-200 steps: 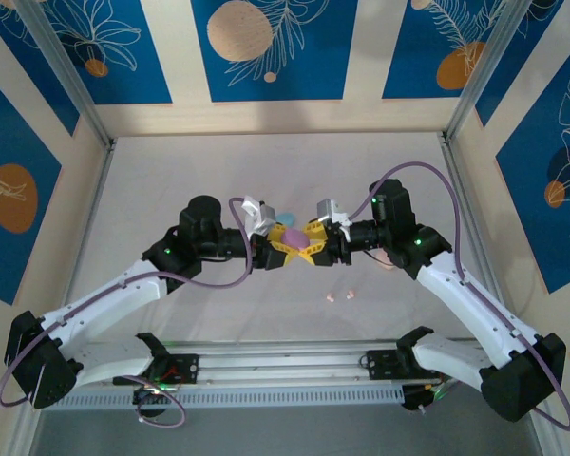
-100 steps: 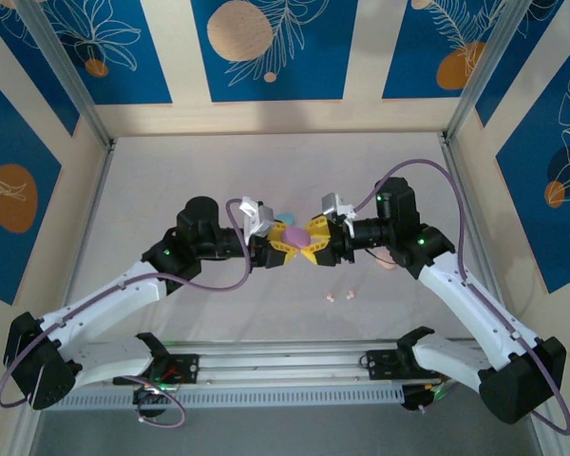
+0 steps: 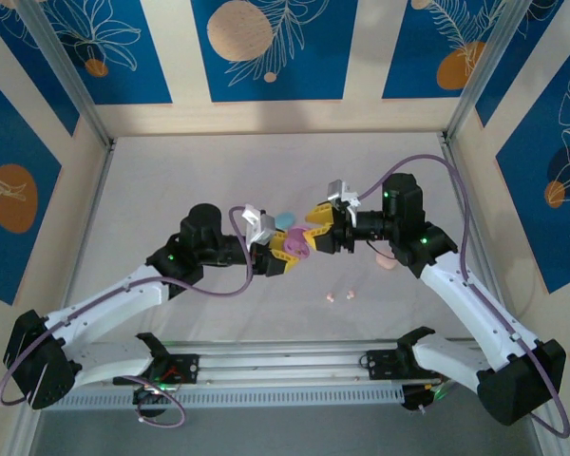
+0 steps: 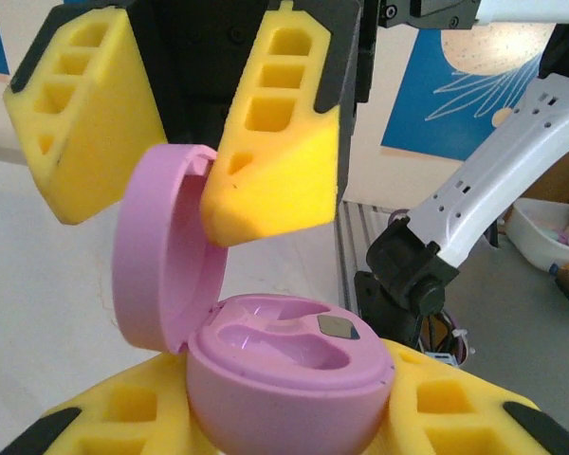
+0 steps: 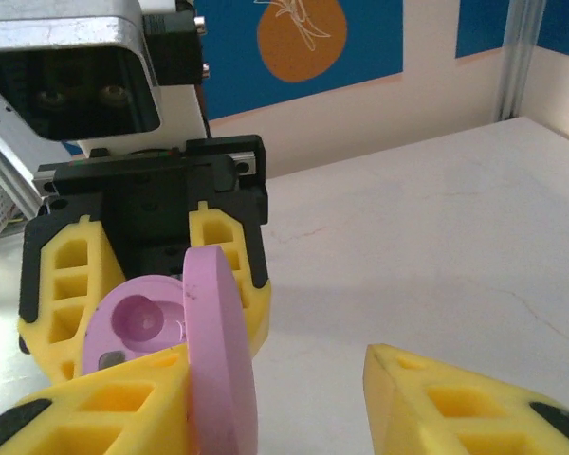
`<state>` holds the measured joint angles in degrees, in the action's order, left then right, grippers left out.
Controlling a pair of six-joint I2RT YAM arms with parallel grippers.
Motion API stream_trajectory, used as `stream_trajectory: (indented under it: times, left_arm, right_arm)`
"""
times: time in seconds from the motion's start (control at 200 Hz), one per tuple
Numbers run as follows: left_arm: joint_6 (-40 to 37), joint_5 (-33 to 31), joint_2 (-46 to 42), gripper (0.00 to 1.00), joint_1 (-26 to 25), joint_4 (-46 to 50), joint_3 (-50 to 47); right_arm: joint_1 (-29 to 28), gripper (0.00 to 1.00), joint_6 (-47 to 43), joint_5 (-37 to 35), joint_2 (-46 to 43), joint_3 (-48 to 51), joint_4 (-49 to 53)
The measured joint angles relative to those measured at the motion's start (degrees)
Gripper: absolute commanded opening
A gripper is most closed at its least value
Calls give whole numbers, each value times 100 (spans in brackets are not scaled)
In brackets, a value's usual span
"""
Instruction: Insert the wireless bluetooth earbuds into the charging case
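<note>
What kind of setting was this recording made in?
Probably a lab data-collection booth: a white table walled by blue leaf-print panels on aluminium posts, with a left arm and right arm bolted to a rail.

Pink charging case looks like smooth plastic with a soft satin sheen. The right gripper has yellow fingers in matt, slightly grainy plastic. Table is matt white. Camera housing looks like brushed metal.
</note>
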<state>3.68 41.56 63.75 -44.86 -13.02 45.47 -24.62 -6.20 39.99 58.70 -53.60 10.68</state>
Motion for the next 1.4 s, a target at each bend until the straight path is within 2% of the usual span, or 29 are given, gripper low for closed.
stream_trajectory:
  times: [0.245, 0.43, 0.63, 0.785, 0.865, 0.99, 1.175, 1.286, 1.401]
  left_arm:
    - [444, -243, -109, 21, 0, -791, -433]
    - [855, -623, -109, 22, -2, -1550, -756]
    - [1036, -1082, -146, 22, -4, -1965, -929]
    - [1104, -1344, -188, 22, -7, -2192, -1027]
    - [1110, -1475, -210, 22, -7, -2273, -1058]
    - [1130, -1641, -260, 22, -7, -2398, -1073]
    - [1128, -1827, -393, 22, -7, -2468, -1082]
    - [1128, -1919, -459, 22, -7, -2472, -1102]
    - [1123, -2009, -525, 22, -7, -2470, -1113]
  right_arm:
    - [-70, 46, 90, -437, -59, -2, -48]
    - [-87, 49, 243, -857, -262, -63, -50]
    - [-92, 50, 291, -1143, -629, -94, -70]
    - [-63, 53, 699, -1849, -782, -94, -59]
    - [101, 48, 1126, -2262, -734, -151, 142]
    - [597, 46, 1919, -2791, -251, -492, 791]
    - [1272, 40, 2846, -2747, 981, -636, 1694]
    - [1300, 36, 3104, -2507, 1812, -638, 2127]
    - [992, 37, 3200, -2304, 2551, -675, 2391]
